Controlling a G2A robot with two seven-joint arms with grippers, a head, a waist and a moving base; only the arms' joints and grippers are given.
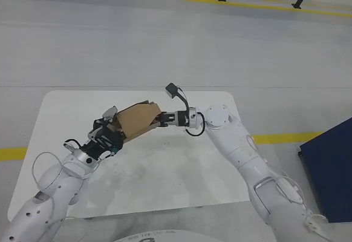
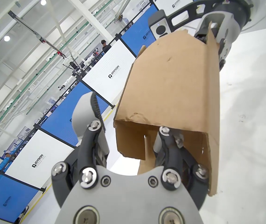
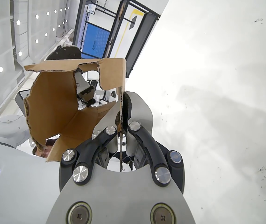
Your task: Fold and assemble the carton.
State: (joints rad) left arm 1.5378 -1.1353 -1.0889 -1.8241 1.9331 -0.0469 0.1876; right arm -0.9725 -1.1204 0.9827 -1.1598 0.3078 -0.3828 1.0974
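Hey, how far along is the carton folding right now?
Done: the brown cardboard carton is opened into a tube over the white table. In hand: the right gripper pinches one wall; the left gripper, open, straddles another. Left: end flaps not folded, both ends open.

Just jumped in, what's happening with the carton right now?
Both arms have the carton between them over the table. The right hand is shut on one wall's edge. The left hand is open at the other end, one finger inside the carton, one outside. The carton is opened into a tube, its ends not yet closed.
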